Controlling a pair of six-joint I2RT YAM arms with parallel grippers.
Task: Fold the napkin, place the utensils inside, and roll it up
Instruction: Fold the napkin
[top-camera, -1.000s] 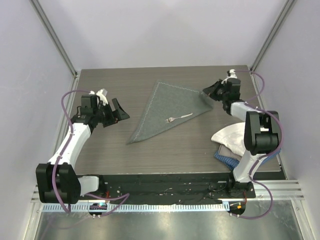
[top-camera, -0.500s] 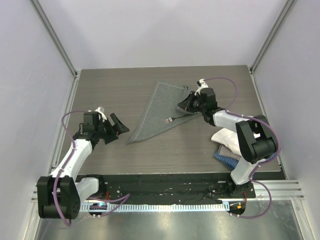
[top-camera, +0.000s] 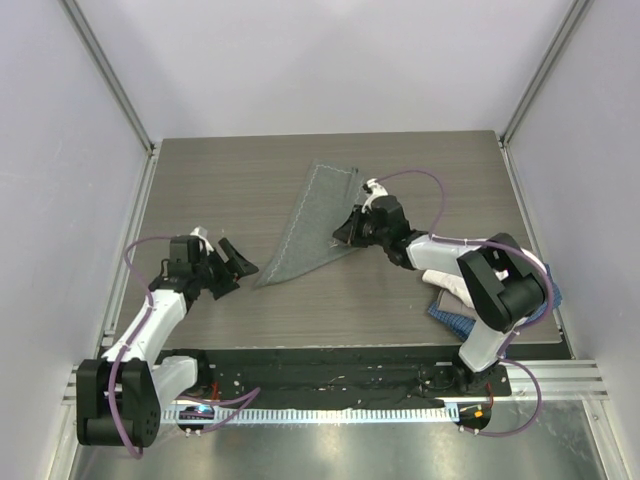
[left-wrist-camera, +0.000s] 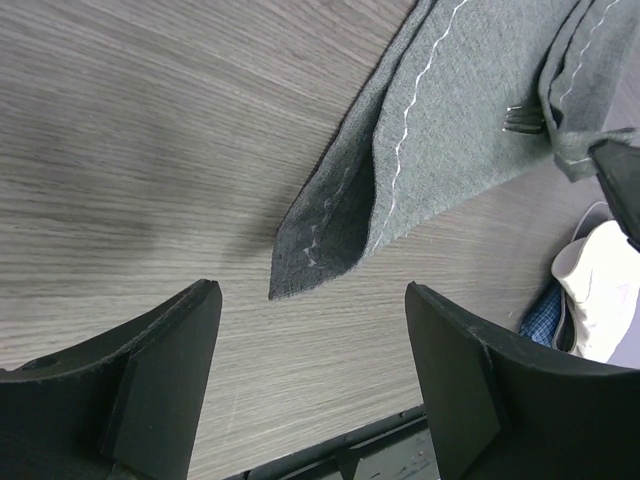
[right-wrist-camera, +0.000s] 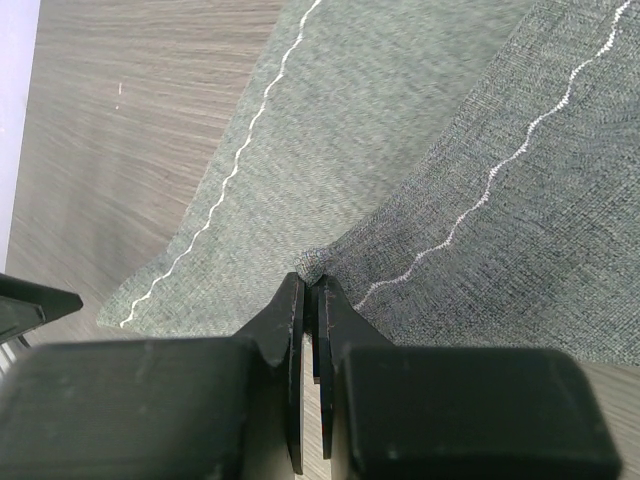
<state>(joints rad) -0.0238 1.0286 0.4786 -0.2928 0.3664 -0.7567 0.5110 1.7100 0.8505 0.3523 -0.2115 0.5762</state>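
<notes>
The grey-green napkin (top-camera: 308, 215) lies at the table's middle, its near tip pointing at my left gripper. My right gripper (top-camera: 346, 231) is shut on the napkin's right corner (right-wrist-camera: 318, 262), holding it folded leftward over the cloth. Of the utensils I see only the tines of a silver fork (left-wrist-camera: 522, 118), poking out from under that raised fold in the left wrist view. My left gripper (top-camera: 236, 267) hovers open and empty just left of the napkin's near tip (left-wrist-camera: 300, 262). The left gripper (left-wrist-camera: 312, 300) holds nothing between its fingers.
A cream-white cloth (left-wrist-camera: 605, 295) and a blue checked cloth (top-camera: 450, 318) lie at the right, partly under the right arm. The black base strip (top-camera: 330, 365) runs along the near table edge. Bare wood shows left of the napkin.
My right gripper has carried the napkin's right corner leftward across the cloth, covering most of the fork. The left arm has drawn back toward the near edge, its jaws slightly narrower.
</notes>
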